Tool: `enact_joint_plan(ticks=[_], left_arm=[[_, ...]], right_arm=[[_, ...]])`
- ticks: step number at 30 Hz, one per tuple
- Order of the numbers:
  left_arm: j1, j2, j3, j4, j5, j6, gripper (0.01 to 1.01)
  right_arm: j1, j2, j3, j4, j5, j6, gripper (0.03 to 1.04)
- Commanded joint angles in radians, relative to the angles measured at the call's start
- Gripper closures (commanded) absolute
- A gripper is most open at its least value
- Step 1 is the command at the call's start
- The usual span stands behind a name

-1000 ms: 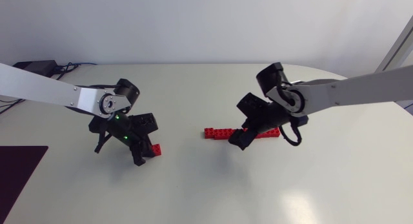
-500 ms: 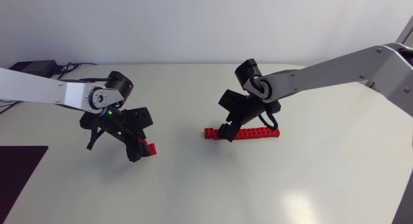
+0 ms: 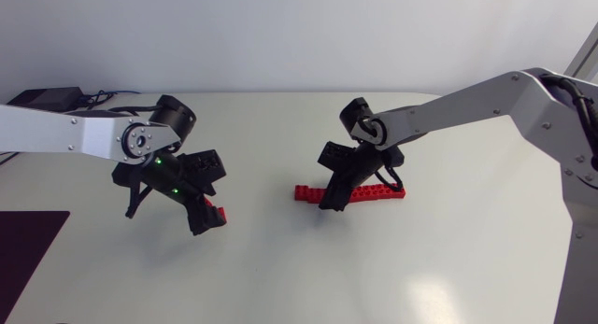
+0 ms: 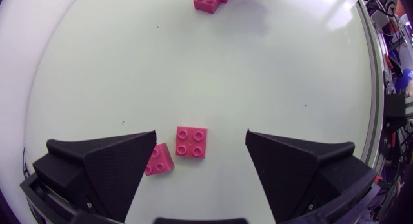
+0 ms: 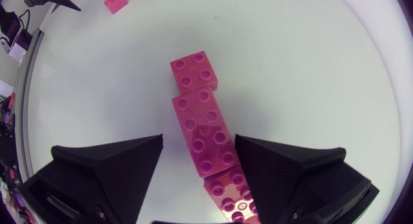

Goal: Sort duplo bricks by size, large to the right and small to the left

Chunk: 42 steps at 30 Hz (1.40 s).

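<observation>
Two small red two-by-two bricks lie on the white table between the fingers of my left gripper, which is open; one is partly hidden behind a finger. From above, one small brick shows beside that gripper. A row of red bricks lies at the table's middle. My right gripper hangs over its left part. Seen from the right wrist, its fingers straddle a long brick with a gap on one side, so the gripper is open. A two-by-two brick lies ahead.
A dark mat lies at the table's front left edge. A black box with cables sits at the back left. White tabletop stretches along the front.
My left gripper has opened and let go of the small brick on the table. My right gripper slid left along the brick row, came down over it, and its fingers have narrowed.
</observation>
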Motion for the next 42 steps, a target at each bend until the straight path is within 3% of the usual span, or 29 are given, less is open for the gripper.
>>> enact_joint_plan(ticks=[1,4,9,22,26,33,42], left_arm=[[-0.017,0.018,0.018,-0.005,0.012,-0.023,0.062],[-0.029,0.050,0.041,-0.003,0.017,-0.032,0.062],[-0.050,0.111,0.099,0.017,0.036,-0.058,0.062],[-0.173,0.362,0.408,0.046,0.041,-0.228,0.064],[-0.190,0.420,0.489,0.044,0.041,-0.302,0.064],[-0.221,0.503,0.557,0.043,0.036,-0.389,0.067],[-0.242,0.536,0.615,0.018,0.030,-0.555,0.075]], right_arm=[[0.013,0.027,-0.028,-0.010,-0.017,-0.031,0.70],[0.031,0.027,-0.052,-0.017,-0.015,-0.026,0.76],[0.065,-0.032,-0.137,0.028,0.003,-0.016,0.78],[0.020,-0.486,-0.450,0.037,0.009,0.024,0.78],[-0.063,-0.622,-0.572,0.045,0.013,0.007,0.77],[-0.310,-0.767,-0.733,0.049,0.003,-0.071,0.77],[-0.501,-0.914,-0.841,0.040,0.003,-0.086,0.77]])
